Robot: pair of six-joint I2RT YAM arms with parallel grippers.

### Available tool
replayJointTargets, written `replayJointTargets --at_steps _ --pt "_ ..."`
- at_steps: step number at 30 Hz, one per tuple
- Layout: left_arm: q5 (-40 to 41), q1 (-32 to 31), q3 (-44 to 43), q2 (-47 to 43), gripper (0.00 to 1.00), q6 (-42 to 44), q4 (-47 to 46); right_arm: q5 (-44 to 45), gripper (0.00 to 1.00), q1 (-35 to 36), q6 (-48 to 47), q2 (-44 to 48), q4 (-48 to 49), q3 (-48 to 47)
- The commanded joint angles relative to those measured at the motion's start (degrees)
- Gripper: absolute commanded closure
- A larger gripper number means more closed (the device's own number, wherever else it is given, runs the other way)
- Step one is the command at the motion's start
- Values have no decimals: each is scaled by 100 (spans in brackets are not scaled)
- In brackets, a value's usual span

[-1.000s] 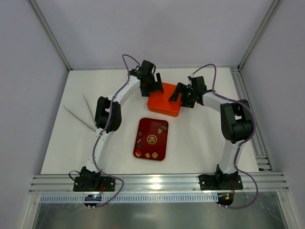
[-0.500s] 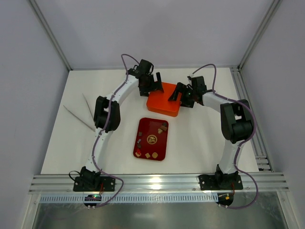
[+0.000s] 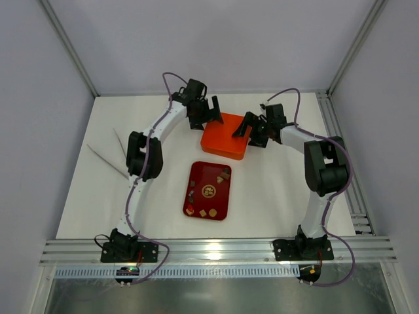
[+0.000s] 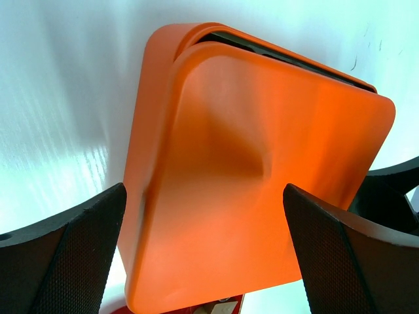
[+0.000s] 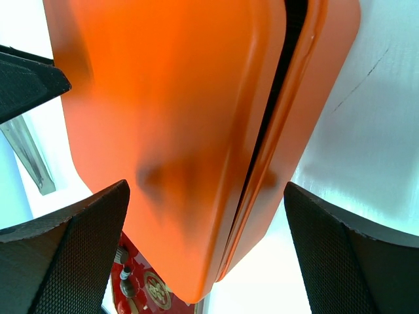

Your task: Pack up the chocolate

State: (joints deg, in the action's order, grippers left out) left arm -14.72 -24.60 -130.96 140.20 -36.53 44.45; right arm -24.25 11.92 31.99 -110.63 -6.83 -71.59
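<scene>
An orange box [image 3: 226, 136] stands with its lid on at the back middle of the table. The lid [image 4: 255, 176] sits slightly askew, with a dark gap along its far edge. My left gripper [image 3: 207, 111] hovers open at the box's far left corner, its fingers [image 4: 65, 261] apart from the lid. At the box's right edge my right gripper [image 3: 251, 128] is also open, one fingertip over the lid, the other past the box's edge. Several small chocolate pieces [image 3: 203, 213] lie on the dark red tray [image 3: 196, 171] in front of the box. The box's inside is hidden.
Two thin silvery sticks [image 3: 108, 157] lie on the table at the left, also showing as a metal strip [image 5: 29, 160] in the right wrist view. The tray [image 5: 141, 288] shows under the box's near corner. Grey walls and rails enclose the table.
My left gripper has opened wider and risen slightly. The right gripper stays open and has hardly moved.
</scene>
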Motion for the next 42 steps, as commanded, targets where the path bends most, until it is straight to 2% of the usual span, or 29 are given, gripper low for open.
replayJointTargets --at_steps 1,10,14,20,23,30,42 --pt "-57 104 52 -476 0 129 -147 -115 0 -58 115 24 279 -57" --pt "-163 307 175 -661 0 234 -86 -185 0 -120 124 6 296 -74" --pt "-294 368 526 -897 0 296 -41 -194 0 -138 106 -11 287 -101" --pt "-505 403 1536 -1486 0 235 -137 -194 0 -164 97 -29 305 -109" --pt "-672 403 2431 -1855 0 112 -566 -194 0 -164 88 -46 323 -118" --pt "-1138 403 3338 -2278 0 -187 -1200 -150 0 -164 62 -73 279 -162" --pt "-1595 368 3498 -2225 0 -530 -1720 -124 0 -164 53 -90 217 -250"
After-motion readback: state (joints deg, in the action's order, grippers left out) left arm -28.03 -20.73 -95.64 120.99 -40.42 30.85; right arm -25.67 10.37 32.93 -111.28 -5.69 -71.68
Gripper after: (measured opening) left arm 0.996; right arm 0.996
